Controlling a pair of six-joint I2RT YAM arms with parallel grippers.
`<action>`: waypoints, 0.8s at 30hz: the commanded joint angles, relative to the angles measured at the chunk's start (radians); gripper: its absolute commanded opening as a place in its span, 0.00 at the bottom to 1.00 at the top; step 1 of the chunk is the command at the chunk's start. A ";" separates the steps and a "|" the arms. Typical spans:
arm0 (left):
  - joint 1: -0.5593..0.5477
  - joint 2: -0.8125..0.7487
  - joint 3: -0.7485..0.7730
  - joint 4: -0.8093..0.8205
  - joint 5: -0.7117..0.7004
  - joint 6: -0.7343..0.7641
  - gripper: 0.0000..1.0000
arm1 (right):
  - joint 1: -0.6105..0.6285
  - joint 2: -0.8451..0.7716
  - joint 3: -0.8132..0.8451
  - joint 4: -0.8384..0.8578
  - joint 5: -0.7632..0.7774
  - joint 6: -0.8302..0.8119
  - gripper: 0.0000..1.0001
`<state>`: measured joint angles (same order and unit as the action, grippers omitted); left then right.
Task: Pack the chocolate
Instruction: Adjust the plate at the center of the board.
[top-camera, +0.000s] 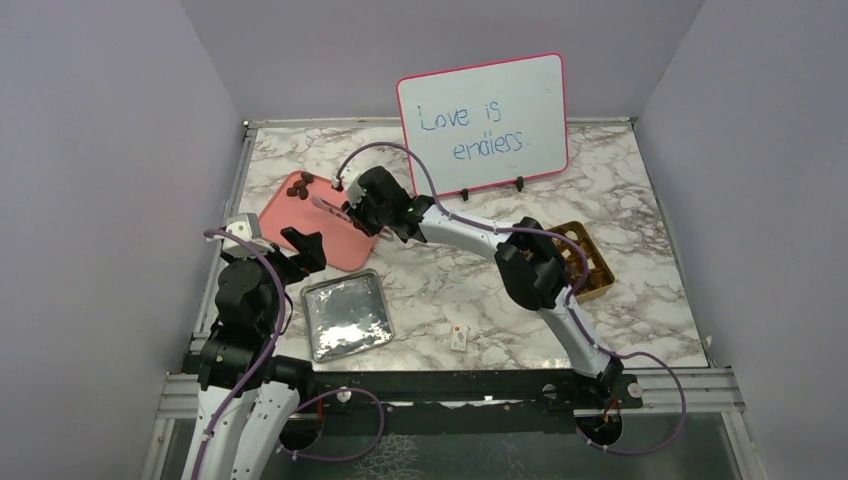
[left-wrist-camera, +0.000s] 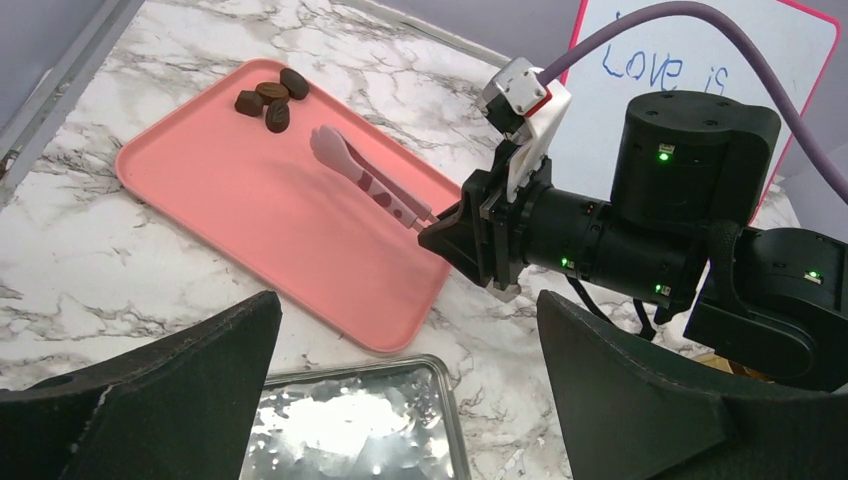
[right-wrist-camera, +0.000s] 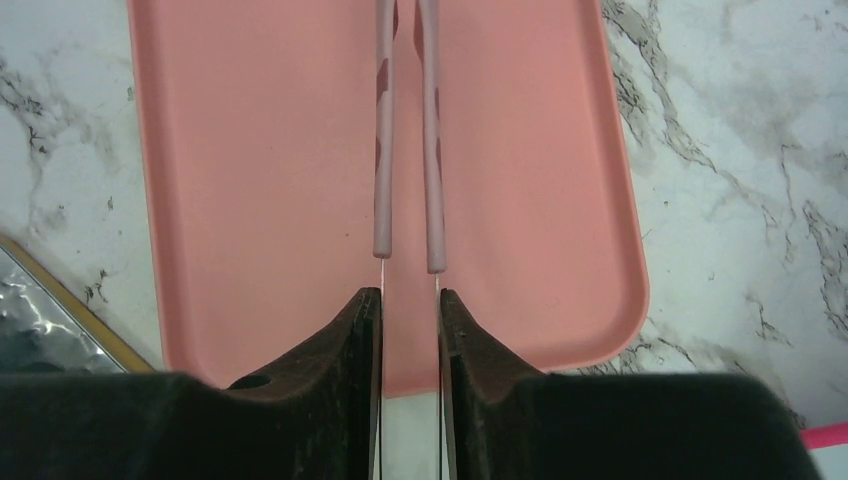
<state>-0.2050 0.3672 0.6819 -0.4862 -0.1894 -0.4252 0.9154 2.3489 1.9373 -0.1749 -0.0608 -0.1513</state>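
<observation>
Chocolate (left-wrist-camera: 268, 98) – four dark brown bite-size pieces, bunched together on the far left corner of a pink tray (left-wrist-camera: 250, 200), touching or nearly touching one another. Seen from above as a small dark cluster (top-camera: 300, 186) at that same corner of the tray (top-camera: 335, 245). Nearest the left edge, left gripper (top-camera: 303, 245) hovering over the tray's near side, jaws spread wide, nothing between them; from its own camera (left-wrist-camera: 408, 310), both dark fingers framing the tray's near rim and bare marble. Just below and right of it, a silver foil-lined tray (top-camera: 345, 315) flat on the table, beside the pink one but apart from it. Further right, pink tongs (left-wrist-camera: 365, 182) lying low over the middle of the pink tray, tips pointed at the chocolate and close to it, not touching. Right gripper (left-wrist-camera: 450, 235) closed narrow on the handle end of the tongs – from its wrist camera (right-wrist-camera: 410, 300), two slim arms (right-wrist-camera: 385, 150) running parallel straight ahead over the pink surface (right-wrist-camera: 250, 150), tips out of frame. Small white tag (top-camera: 459, 338) on the marble near the front. Whiteboard (top-camera: 483, 125) propped at the back, reading "Love is endless." At far right, a gold box (top-camera: 590, 262), partly hidden behind the right arm's elbow, contents not readable.
</observation>
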 joint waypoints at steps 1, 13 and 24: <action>-0.003 -0.008 0.014 -0.004 -0.039 0.001 0.99 | 0.005 -0.024 0.025 -0.013 0.039 0.034 0.29; -0.004 0.202 0.086 -0.030 -0.056 -0.022 0.91 | 0.003 -0.089 -0.037 0.005 0.111 0.042 0.33; 0.042 0.570 0.127 0.159 -0.215 -0.314 0.85 | 0.001 -0.195 -0.157 0.044 0.157 0.015 0.36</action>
<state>-0.1978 0.8646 0.8196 -0.4465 -0.3153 -0.5735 0.9154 2.2463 1.8168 -0.1799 0.0551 -0.1135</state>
